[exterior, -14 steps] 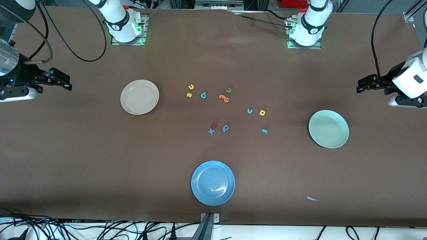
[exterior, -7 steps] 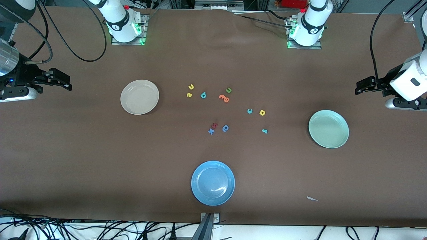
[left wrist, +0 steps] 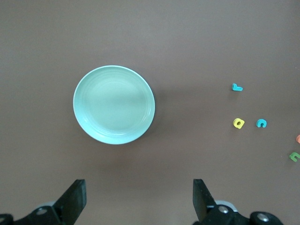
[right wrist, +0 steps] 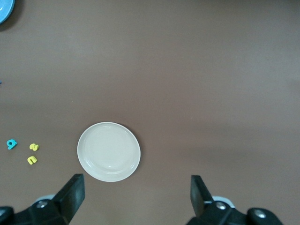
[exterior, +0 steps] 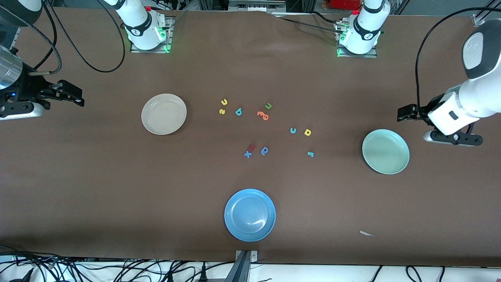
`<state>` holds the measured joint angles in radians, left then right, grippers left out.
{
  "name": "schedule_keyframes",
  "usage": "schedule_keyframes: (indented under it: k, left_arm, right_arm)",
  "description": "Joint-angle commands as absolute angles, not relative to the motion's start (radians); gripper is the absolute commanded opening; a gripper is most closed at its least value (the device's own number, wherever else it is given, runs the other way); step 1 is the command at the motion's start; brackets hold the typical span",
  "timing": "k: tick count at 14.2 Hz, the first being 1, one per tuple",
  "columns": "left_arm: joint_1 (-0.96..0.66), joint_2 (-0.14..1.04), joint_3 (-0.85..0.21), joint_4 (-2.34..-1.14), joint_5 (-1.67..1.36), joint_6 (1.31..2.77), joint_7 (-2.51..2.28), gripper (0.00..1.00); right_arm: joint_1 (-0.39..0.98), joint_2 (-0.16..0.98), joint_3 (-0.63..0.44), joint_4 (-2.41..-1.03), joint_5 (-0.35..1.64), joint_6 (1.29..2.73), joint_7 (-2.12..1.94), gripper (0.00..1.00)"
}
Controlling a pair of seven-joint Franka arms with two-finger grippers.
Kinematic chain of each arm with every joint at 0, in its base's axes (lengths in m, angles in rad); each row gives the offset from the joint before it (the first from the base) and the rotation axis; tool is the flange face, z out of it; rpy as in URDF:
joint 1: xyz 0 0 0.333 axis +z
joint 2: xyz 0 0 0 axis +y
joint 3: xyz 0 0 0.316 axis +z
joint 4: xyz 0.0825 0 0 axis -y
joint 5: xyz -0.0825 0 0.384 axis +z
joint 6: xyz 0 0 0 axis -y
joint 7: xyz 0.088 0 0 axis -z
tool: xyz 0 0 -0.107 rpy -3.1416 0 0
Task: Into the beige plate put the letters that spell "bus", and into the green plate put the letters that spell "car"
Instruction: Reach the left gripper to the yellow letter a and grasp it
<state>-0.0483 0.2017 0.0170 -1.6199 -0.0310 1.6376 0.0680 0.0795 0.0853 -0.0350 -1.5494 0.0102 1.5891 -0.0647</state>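
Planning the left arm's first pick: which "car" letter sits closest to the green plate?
The thin teal "r". It lies closest to the green plate, and nearer the front camera than the teal "c" and yellow "a".

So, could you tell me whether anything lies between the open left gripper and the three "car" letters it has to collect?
Nothing visible does. The left gripper hangs open over bare table, above the green plate. Only brown tabletop lies between it and the yellow "a", the teal "c" and the teal "r".
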Motion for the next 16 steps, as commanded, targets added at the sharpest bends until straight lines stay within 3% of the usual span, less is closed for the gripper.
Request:
schedule_keyframes:
  k: [1,9,12,16]
  left_arm:
    - [-0.078,0.247,0.012,-1.626,-0.060,1.701,0.022,1.00]
    - [-0.300,0.463,-0.038,-1.658,-0.087,1.986,-0.379,1.00]
    - [-0.301,0.445,-0.102,-1.814,-0.097,2.138,-0.394,1.00]
    - [-0.311,0.356,-0.136,-2.130,-0.083,2.489,-0.416,1.00]
  right_arm:
    - [0.080,0.092,-0.035,-1.528,0.020,1.569,-0.067,1.00]
    - [0.080,0.092,-0.035,-1.528,0.020,1.571,-0.067,1.00]
    - [0.080,0.092,-0.035,-1.528,0.020,1.569,-0.067,1.00]
    - [0.080,0.092,-0.035,-1.528,0.020,1.569,-0.067,1.00]
